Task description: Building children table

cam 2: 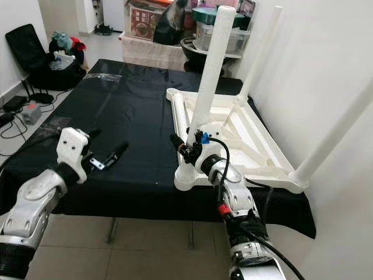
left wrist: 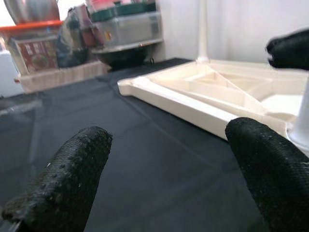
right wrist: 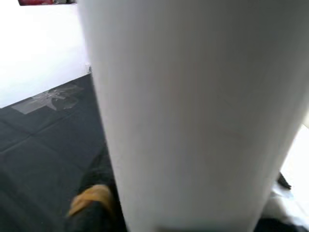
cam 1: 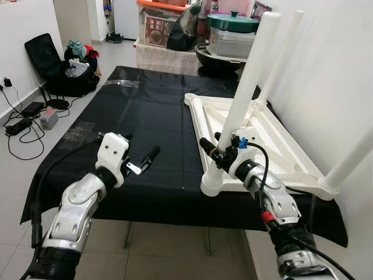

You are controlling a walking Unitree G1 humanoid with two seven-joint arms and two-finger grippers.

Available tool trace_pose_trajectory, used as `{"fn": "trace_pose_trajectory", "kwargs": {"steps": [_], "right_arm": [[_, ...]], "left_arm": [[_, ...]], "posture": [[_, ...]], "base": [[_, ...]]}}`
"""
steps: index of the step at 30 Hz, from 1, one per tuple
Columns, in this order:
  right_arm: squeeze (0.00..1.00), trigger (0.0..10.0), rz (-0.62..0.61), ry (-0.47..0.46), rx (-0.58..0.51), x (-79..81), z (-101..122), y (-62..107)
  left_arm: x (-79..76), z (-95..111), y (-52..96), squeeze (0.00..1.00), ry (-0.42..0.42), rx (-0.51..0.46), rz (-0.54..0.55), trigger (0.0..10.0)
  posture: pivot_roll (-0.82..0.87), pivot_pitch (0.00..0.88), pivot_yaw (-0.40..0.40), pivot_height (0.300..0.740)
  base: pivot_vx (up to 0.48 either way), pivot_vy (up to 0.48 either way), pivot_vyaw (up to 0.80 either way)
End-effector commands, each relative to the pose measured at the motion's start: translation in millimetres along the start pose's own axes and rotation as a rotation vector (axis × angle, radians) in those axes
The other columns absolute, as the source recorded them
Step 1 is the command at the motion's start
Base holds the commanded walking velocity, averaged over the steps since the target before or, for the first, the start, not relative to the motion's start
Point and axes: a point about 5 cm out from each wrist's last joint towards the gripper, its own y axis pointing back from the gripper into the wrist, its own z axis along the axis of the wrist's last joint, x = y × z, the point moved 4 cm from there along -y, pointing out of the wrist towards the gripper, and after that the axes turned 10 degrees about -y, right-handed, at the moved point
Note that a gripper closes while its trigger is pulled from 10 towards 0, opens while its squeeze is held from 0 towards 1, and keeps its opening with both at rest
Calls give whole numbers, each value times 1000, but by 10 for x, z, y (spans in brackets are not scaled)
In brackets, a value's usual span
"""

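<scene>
A white children's table top (cam 1: 274, 140) lies upside down on the right half of a table covered in black cloth (cam 1: 145, 116), its underside ribs facing up and its far long side close to the white wall (cam 1: 332, 70). Three white legs stand in its corner sockets: a thick near-left leg (cam 1: 247, 76) leaning slightly toward the wall, a far leg (cam 1: 280, 55) behind it, and a near-right leg (cam 1: 352, 160) slanting out over the cloth's right edge. A fourth white leg (cam 1: 201, 119) lies flat along the top's left rim.

The right arm reaches forward from the near edge, forearm angled up and to the left, wrist bent toward the near-left corner socket. The right gripper (cam 1: 218, 149) sits at the base of the near-left leg, its black fingers on either side of the tube and pressed against it. In the right wrist view that leg (right wrist: 193, 111) stands immediately ahead of the camera.

The left arm is raised over the near-left corner of the cloth, elbow low, forearm rising toward the middle. The left gripper (cam 1: 143, 160) hovers above the bare cloth with its fingers (left wrist: 58, 188) spread wide, holding nothing, pointing toward the table top's left rim (left wrist: 193, 108).

Storage boxes and a green-lidded pot (cam 1: 233, 23) are stacked beyond the far edge; a black bag (cam 1: 64, 70) and cables lie on the floor at left.
</scene>
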Motion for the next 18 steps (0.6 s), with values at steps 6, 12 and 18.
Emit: {"fn": "trace_pose_trajectory", "kwargs": {"steps": [6, 12, 18], "right_arm": [[0, 0, -284, 34, 42, -362, -147, 76], [0, 0, -521, 50, 62, -654, -201, 213], [0, 0, -938, -1, 0, -774, -352, 681]], "left_arm": [[-136, 3, 35, 0, 14, 2, -40, 10000], [-119, 9, 38, 0, 12, 2, -39, 10000], [-160, 24, 3, 0, 22, -2, -39, 10000]], "posture": [[146, 0, -151, 740], [141, 0, -150, 740], [123, 0, -135, 740]], "base": [[0, 0, 0], [0, 0, 0], [0, 0, 0]]}}
